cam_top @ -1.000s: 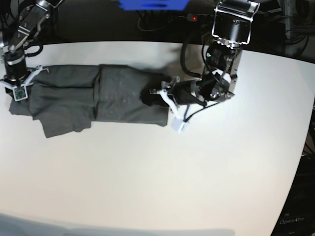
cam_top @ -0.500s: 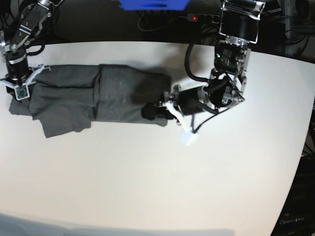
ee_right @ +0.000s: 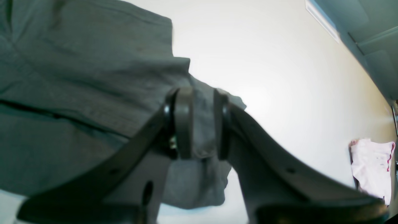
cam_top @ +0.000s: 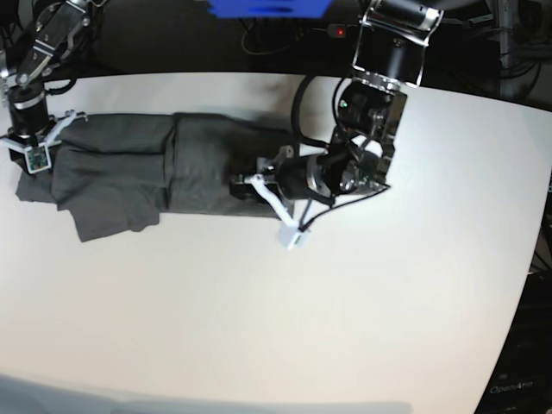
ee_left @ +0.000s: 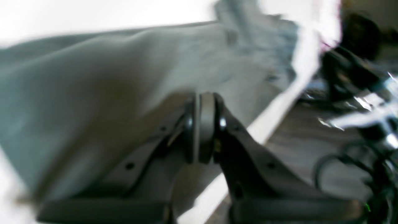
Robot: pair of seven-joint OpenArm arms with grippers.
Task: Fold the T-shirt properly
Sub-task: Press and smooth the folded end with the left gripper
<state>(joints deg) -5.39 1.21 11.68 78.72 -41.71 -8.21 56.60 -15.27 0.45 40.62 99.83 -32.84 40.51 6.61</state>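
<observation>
Soft, limp T-shirt (cam_top: pixel 172 168) on surface (cam_top: pixel 276 302): right claw (ee_right: pixel 199 124) hovers part open above its left edge; left claw (ee_left: pixel 200 127) clenched empty at right hem, the better hold.

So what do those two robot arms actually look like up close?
Both arms are mostly black metal with black cables looping beside them. The left arm carries a silvery bracket near its top. Each gripper, left and right, has white parts seen from above and dark, curved fingers with flat pads.

Matt, slightly wrinkled dark grey cotton T-shirt (cam_top: pixel 138 168) on a smooth white bench (cam_top: pixel 345 302); the right tool (ee_right: pixel 199 124) has smooth black pads.
</observation>
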